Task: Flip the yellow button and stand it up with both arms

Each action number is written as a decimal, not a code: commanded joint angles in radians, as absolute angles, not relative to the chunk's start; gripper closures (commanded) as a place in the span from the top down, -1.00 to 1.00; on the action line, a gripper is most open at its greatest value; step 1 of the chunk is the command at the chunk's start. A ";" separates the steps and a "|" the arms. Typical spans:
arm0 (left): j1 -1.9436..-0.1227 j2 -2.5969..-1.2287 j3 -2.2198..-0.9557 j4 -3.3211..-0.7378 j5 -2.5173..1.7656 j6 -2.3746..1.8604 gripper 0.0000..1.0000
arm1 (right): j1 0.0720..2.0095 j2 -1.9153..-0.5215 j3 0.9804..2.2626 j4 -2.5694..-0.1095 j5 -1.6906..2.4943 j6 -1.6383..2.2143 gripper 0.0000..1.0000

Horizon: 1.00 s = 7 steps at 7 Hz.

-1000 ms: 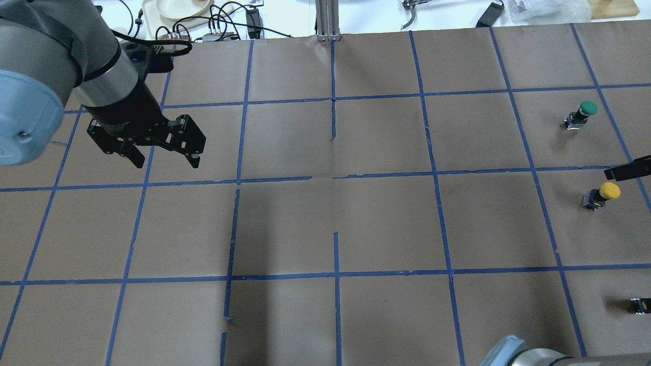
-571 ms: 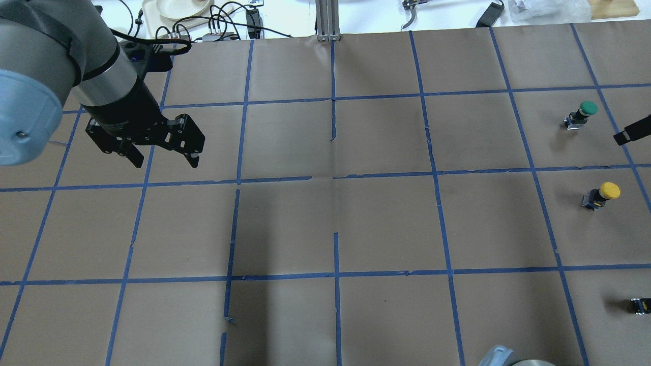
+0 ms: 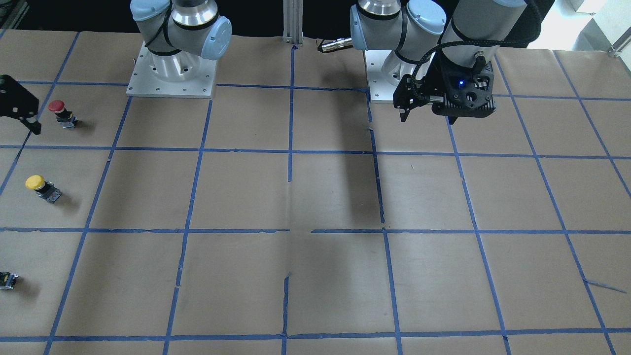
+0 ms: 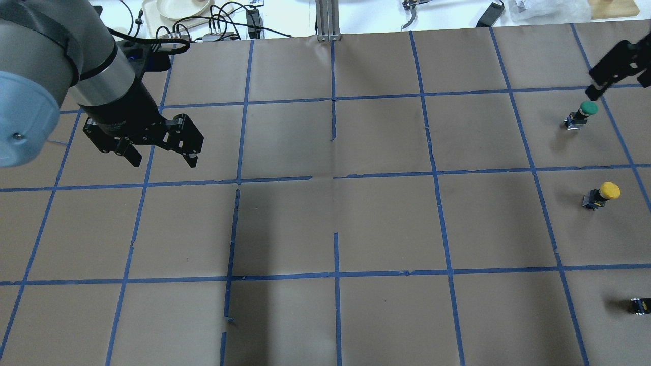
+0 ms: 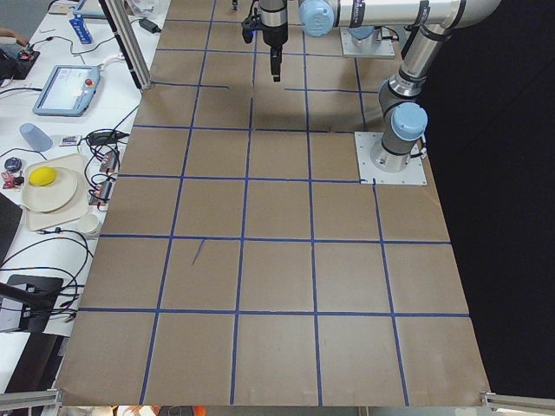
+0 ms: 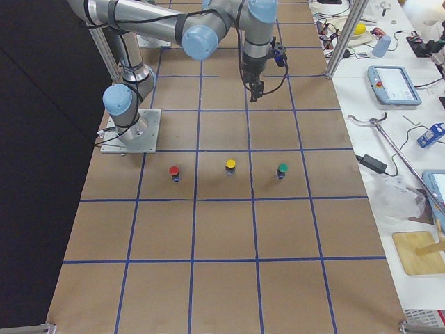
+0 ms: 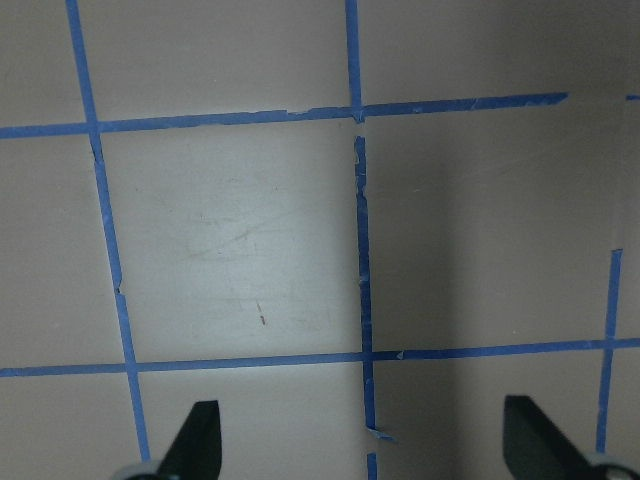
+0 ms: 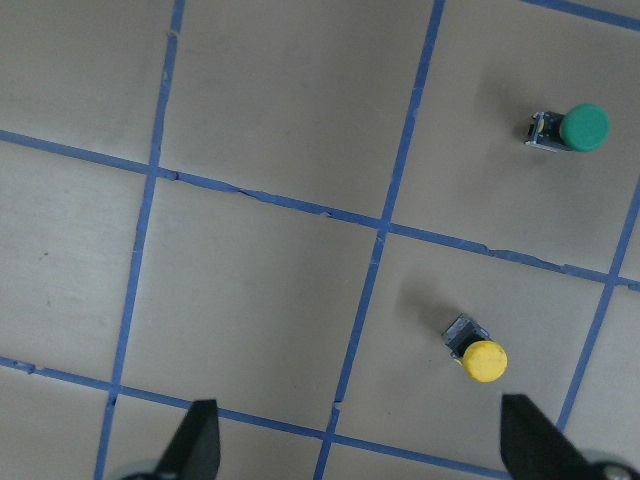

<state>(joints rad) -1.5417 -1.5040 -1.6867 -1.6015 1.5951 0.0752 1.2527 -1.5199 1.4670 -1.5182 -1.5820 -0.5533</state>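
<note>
The yellow button (image 4: 602,194) stands on the brown paper at the table's right side, yellow cap up on its dark body. It also shows in the front view (image 3: 42,187), the right side view (image 6: 231,167) and the right wrist view (image 8: 478,352). My right gripper (image 8: 360,445) is open and empty, high above the table. One of its fingers (image 4: 594,90) shows just beyond the green button. My left gripper (image 4: 165,161) is open and empty above the table's left side, far from the button. It also shows in the front view (image 3: 428,117).
A green-capped button (image 4: 582,114) stands one square farther out than the yellow one. A red-capped button (image 3: 60,112) stands one square nearer the robot. Both arm bases (image 3: 170,74) sit at the robot's edge. A plate (image 4: 178,7) and cables lie beyond the far edge.
My right gripper has risen well above the table and moved inward, toward the table's left side. Its elbow has left the bottom edge. The left gripper has barely shifted.
</note>
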 commanded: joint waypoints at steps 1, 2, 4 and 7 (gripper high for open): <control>-1.542 -1.505 -1.687 -1.601 1.595 0.077 1.00 | 1.507 -1.534 1.462 -1.520 -1.614 -0.219 0.99; -1.542 -1.505 -1.687 -1.600 1.592 0.083 1.00 | 1.596 -1.534 1.462 -1.523 -1.609 -0.063 0.99; -1.542 -1.505 -1.686 -1.583 1.586 0.092 1.00 | 1.680 -1.534 1.498 -1.598 -1.597 0.058 0.99; -1.542 -1.499 -1.689 -1.585 1.545 0.080 1.00 | 1.678 -1.534 1.520 -1.617 -1.583 0.060 0.99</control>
<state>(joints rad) -1.5417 -1.5004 -1.6876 -1.5841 1.5558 0.0814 1.6766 -1.5339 1.5154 -1.6105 -1.5909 0.0561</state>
